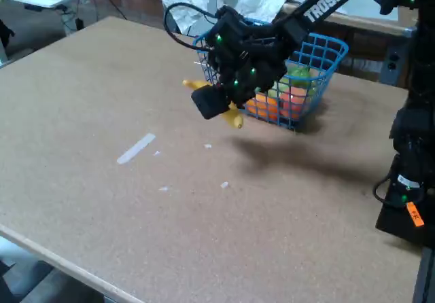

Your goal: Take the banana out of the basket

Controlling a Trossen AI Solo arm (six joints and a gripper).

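Fixed view. Work surface: one flat table (pixel 136 235) of tan, finely speckled board with a pale edge. On it lie one strip of whitish tape (pixel 136 148) and four small pale scraps.

One basket (pixel 326 55), blue wire mesh, rectangular with flared sides and a thicker rim, stands at the far side of the table. Inside it are rounded fruits in orange, green and red (their number cannot be settled through the mesh and the arm).

One banana (pixel 234 117), small, curved, smooth and yellow, is outside the basket, lifted clear of the table in front of the basket's left wall. Only its two ends show: one points left and slightly up, the other down and right. Its long axis runs roughly across the picture, tilted down to the right.

One black arm marked TROSSEN reaches in from upper right. Its gripper (pixel 219 100) covers the banana's middle and appears clamped on it, though the fingers themselves are hidden by the wrist housing. A dark shadow falls on the table below.
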